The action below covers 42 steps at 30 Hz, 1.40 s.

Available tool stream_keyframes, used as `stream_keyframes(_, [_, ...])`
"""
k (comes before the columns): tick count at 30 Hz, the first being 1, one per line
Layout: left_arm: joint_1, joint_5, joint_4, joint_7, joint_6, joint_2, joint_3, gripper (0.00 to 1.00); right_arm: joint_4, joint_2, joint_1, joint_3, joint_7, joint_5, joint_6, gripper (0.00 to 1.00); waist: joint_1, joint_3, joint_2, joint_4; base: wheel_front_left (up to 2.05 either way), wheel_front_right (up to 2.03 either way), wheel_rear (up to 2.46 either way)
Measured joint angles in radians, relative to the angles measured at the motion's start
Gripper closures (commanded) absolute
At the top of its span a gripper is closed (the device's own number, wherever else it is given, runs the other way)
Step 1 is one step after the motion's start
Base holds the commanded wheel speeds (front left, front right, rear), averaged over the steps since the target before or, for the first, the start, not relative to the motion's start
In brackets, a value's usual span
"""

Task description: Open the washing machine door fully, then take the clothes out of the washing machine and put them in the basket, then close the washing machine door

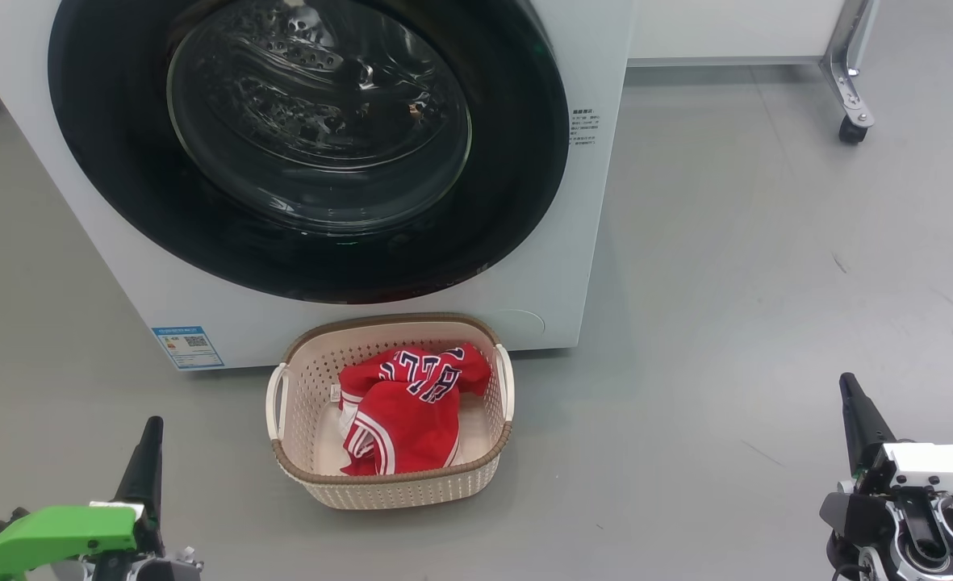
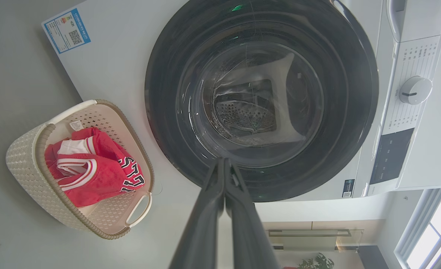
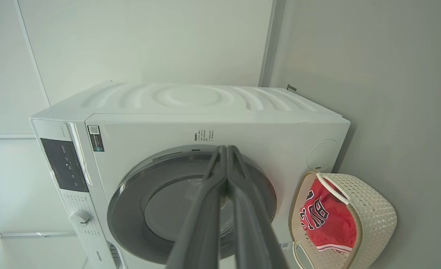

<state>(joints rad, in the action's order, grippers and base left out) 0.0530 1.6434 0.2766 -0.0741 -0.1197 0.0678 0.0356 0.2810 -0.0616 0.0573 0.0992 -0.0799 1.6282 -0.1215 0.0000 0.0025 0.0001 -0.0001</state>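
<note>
Head view: washing machine door [image 1: 307, 137] sits flush w/ the front of the washing machine [image 1: 597, 202] and looks shut. Red clothes [image 1: 407, 407] lie bunched in the basket [image 1: 387, 321], which stands on the floor [image 1: 726, 323] just in front of the machine, below the door. At lower left the left tool [image 1: 151, 440], at lower right the right tool [image 1: 854, 403]: both clenched, fingers pressed together, nothing gripped, well apart from door & basket. Basket lies ahead & between them, nearer the left arm; door is above it. Through the glass the drum [image 2: 250, 112] looks empty. Judgement: all 3 steps appear done; any last push on the door rim would suit the left arm.
</note>
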Motion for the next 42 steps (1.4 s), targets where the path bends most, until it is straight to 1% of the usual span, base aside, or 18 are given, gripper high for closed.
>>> stream_keyframes(42, [0.001, 0.000, 0.003, -0.004, 0.000, -0.003, 0.002, 1.00, 0.001, 0.000, 0.001, 0.003, -0.004, 0.000, 0.000, 1.00, 0.0000, 0.000, 0.0000, 0.000, 0.00, 0.00, 0.00])
